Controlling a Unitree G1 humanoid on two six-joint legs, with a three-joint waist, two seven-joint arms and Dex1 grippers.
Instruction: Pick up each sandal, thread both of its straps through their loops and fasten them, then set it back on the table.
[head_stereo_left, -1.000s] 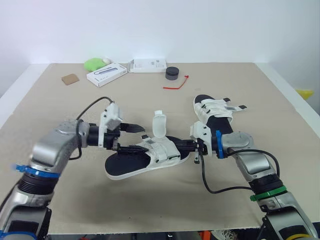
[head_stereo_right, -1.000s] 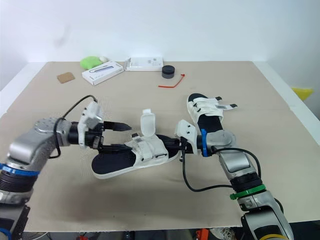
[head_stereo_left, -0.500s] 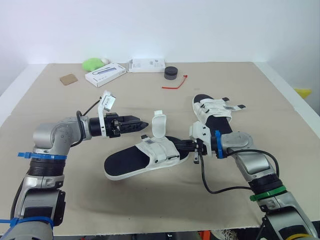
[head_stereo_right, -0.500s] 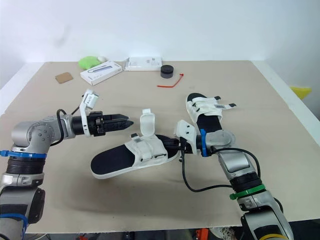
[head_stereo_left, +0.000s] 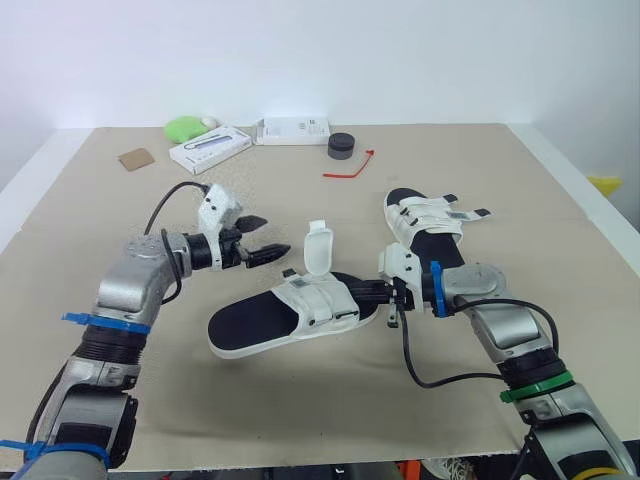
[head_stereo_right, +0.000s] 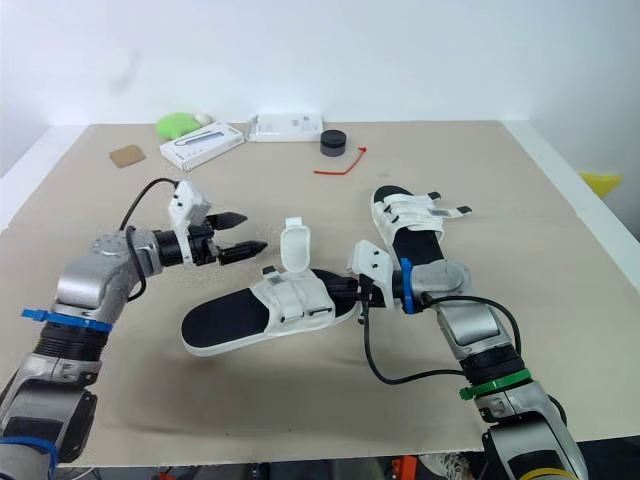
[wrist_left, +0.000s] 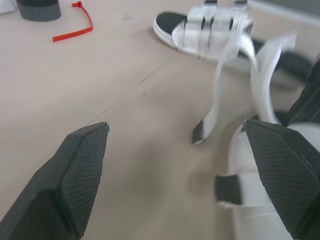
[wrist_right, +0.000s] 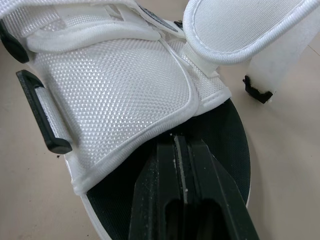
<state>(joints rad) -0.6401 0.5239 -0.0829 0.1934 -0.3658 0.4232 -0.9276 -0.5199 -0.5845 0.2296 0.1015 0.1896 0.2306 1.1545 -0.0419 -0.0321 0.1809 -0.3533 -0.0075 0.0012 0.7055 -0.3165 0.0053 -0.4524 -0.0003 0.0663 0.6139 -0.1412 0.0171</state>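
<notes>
Left hand (head_stereo_left: 268, 237), fingers apart, points at the upright strap (head_stereo_left: 319, 248) just ahead; right hand (head_stereo_left: 370, 294) clamps the sandal (head_stereo_left: 262, 318), which lies lengthwise toward the left hand.

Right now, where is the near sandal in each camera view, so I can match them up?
Left eye view: sandal at centre, one end held by the right gripper.
Right eye view: sandal at centre too.
Left wrist view: its white upper beside a left gripper finger.
Right wrist view: upper just beyond the shut gripper.
Shared landmark: its loose upright strap.
</notes>
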